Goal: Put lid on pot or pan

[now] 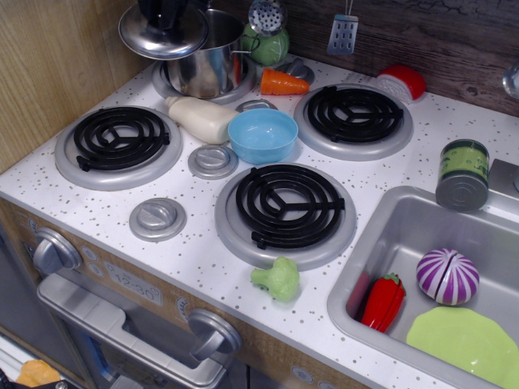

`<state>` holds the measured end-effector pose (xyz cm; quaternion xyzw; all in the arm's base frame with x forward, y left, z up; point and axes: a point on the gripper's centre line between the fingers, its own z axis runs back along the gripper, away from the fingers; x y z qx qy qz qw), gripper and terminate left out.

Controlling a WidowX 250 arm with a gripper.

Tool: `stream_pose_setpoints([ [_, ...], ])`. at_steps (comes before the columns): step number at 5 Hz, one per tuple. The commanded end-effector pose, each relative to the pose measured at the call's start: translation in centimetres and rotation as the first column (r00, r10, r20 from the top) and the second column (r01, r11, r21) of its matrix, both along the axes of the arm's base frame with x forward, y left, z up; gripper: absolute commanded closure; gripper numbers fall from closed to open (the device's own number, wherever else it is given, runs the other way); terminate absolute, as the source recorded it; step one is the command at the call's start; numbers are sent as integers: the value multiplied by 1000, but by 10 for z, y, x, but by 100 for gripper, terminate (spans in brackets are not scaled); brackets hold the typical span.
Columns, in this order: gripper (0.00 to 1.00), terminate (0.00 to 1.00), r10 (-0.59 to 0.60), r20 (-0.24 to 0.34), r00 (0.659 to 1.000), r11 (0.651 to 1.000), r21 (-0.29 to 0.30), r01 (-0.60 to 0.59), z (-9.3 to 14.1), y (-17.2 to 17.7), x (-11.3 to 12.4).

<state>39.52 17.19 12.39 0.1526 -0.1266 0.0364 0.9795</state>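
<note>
The pot [209,61] stands upright on the far-left burner, mouth up; my gripper [165,14] clamps the lid [162,34] by its knob, dome up and roughly level, overhanging the pot's left rim and not seated. Just near of the pot lie a cream bottle [201,118] on its side and a blue bowl [262,135]. A carrot [283,82] lies to the pot's right.

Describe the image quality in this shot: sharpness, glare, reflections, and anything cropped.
In observation.image, the stovetop is sharp and evenly lit. The lid and pot carry bright highlights and mirror-like reflections. The gripper above the lid is dark, low in detail and cropped by the top edge, so its jaws cannot be read. Shadows under the blue bowl are soft.
</note>
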Motion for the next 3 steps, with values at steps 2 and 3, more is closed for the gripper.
stream_pose_setpoints([
  [2, 100, 0, -136, 123, 983, 991, 20, 134, 20, 5, 32],
  [3, 100, 100, -180, 142, 973, 984, 35, 177, 28, 0, 41],
])
